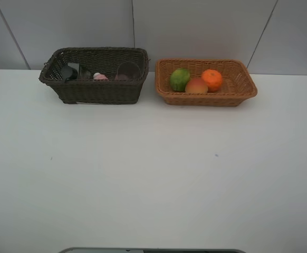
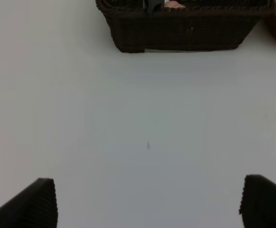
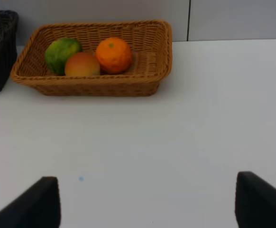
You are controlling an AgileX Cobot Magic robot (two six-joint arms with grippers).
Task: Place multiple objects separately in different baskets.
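Nearest in, both end effectors hang over bare white worktop with nothing between their fingers. The left end effector is spread wide, one ribbed finger at each lower corner of its wrist view, gripping nothing. The right end effector stands parted too, dark fingers well apart, holding nothing.

Further out, at the far edge of the worktop, sit the two baskets side by side, close but not touching. From the high camera the dark basket lies at about 11 o'clock and the tan basket at about 1 o'clock.

Inside the tan basket, three fruits are bunched together: the lime toward 9 o'clock, the peach in the middle and nearest, the tangerine toward 3 o'clock, each touching its neighbour.

Inside the deeper dark basket, the dispenser sits at the 9 o'clock end, the pink bottle around the centre, and the cup toward 3 o'clock, all partly hidden by the front wall.
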